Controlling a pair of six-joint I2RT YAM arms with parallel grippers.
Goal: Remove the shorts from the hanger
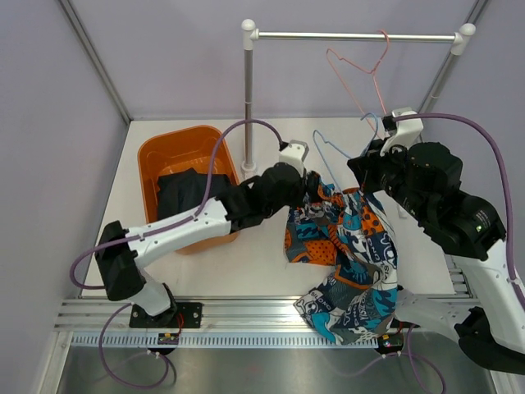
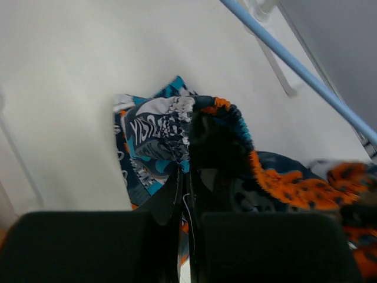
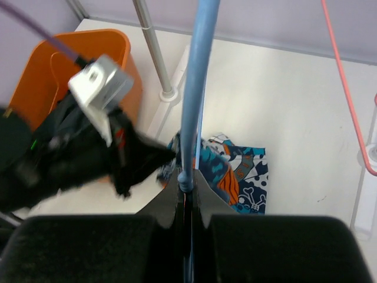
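Observation:
The shorts (image 1: 349, 254), patterned in blue, orange and black, hang from the middle of the table down over its front edge. My left gripper (image 1: 316, 185) is shut on their gathered waistband (image 2: 159, 132), with the jaws pressed together on the fabric (image 2: 187, 177). My right gripper (image 1: 367, 160) is shut on the blue wire hanger (image 1: 328, 156), whose bar runs up from between its fingertips (image 3: 194, 88). The hanger's bar crosses the left wrist view (image 2: 300, 71) above the cloth. The shorts also show below the hanger in the right wrist view (image 3: 241, 174).
An orange bin (image 1: 184, 176) holding dark clothes stands at the left. A clothes rail (image 1: 353, 36) on a post (image 1: 248, 107) spans the back, with a pink hanger (image 1: 361, 74) hooked on it. The metal rail edge (image 1: 246, 316) runs along the front.

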